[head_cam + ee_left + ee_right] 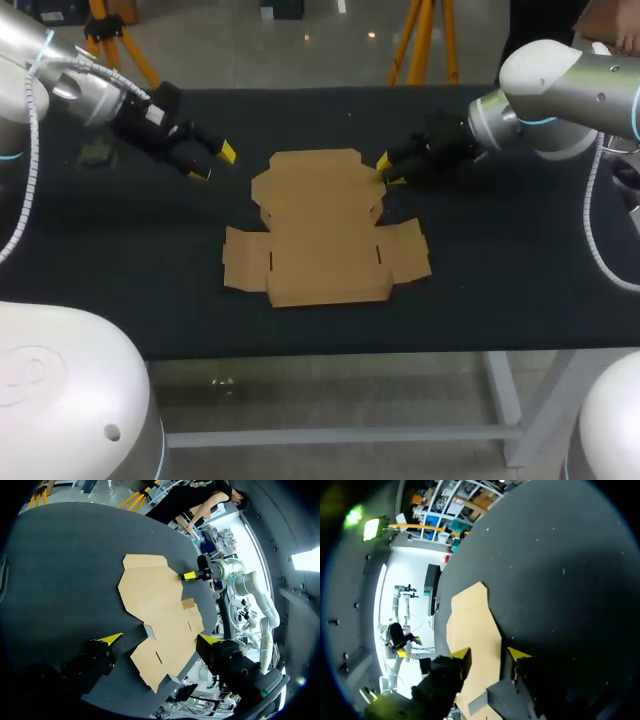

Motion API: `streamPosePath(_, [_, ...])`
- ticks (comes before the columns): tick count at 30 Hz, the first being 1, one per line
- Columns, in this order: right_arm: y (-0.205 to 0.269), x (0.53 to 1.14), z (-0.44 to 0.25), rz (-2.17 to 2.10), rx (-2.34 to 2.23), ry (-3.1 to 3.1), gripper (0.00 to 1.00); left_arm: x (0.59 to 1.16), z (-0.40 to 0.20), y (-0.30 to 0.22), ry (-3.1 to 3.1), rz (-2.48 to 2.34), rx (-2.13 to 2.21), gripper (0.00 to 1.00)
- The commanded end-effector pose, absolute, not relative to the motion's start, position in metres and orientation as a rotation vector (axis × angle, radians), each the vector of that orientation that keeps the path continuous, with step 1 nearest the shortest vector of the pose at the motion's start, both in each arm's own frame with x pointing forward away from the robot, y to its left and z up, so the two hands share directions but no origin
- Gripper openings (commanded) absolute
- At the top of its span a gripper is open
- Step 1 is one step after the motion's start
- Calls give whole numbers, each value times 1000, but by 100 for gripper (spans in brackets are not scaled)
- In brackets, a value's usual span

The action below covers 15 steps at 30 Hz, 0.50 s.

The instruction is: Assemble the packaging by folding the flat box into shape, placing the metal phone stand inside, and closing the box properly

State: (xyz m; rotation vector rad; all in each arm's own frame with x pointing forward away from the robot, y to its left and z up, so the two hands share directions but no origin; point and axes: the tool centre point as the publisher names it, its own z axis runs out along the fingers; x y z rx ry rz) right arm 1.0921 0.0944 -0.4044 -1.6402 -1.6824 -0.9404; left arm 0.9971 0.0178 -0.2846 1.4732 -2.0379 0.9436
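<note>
Quick status from the remote station. The flat box (325, 235) is lying unfolded on the dark tabletop (520, 260), pretty much dead centre. Its main strip runs far-to-near. The narrower end flap points at the far edge, and the two side wings stick out left and right on the near half. The main panels are flat on the cloth as far as I can see, only a few small side tabs bent up.

The left tool (214, 163) is off the far left corner of the box, clearly apart from the cardboard. Its fingers are spread wide and hold nothing. From its own wrist cam (159, 639) the box stretches out ahead of the tool, long axis pointing away from it. The near wing corner sits in line with the gap between the yellow tips.

The right tool (389, 171) is right at the far right corner of the box, tips just at the cardboard edge. In its wrist cam (489, 654) the fingers are apart. One yellow tip is over the cardboard (475, 625) and the other over bare tabletop, with the box edge running between them. It isn't pinching anything. I can't tell whether the tips actually touch the cardboard or sit just above it.
</note>
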Motion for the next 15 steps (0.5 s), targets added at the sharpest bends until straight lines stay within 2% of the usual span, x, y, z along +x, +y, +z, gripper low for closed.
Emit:
streamPosePath(1, [95, 1101, -410, -820, -1546, -1695, 49, 999, -286, 20, -2034, 938, 1468, 100])
streamPosePath(15, [109, 1103, -424, -817, -1521, -1656, 49, 1000, -286, 21, -2032, 946, 1462, 100])
